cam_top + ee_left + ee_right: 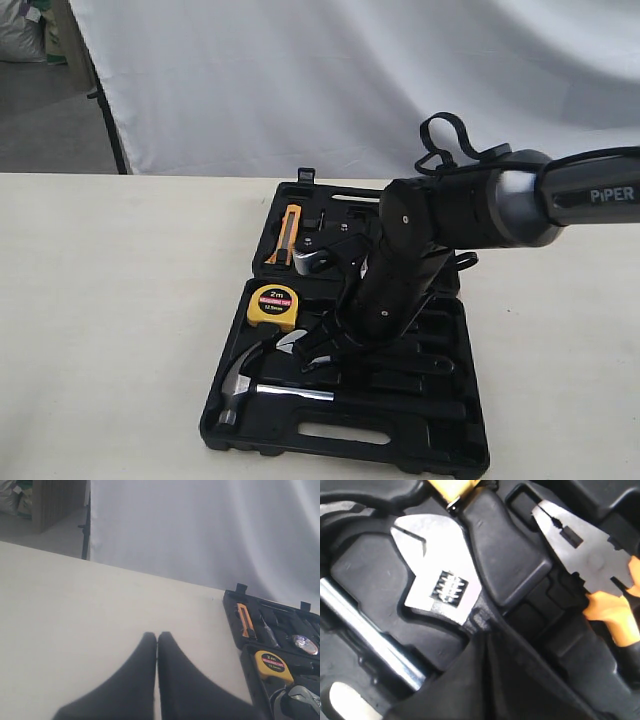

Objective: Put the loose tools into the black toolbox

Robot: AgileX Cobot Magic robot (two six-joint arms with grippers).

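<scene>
Here the exterior view has the right gripper point(322, 348) low in the black toolbox point(440, 452) at lower centre, over the adjustable wrench point(295, 343). Left wrist view: the left gripper point(157, 635) is pressed together above the table point(75, 605), holding nothing. Right wrist view: its fingers point(445, 690) meet, closed, at that wrench's neck.

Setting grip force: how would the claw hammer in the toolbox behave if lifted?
The claw hammer has a big steel head, so it is probably head-heavy and may tip head-down if gripped far along the shaft. Its polished shaft looks slippery and stiff.
</scene>
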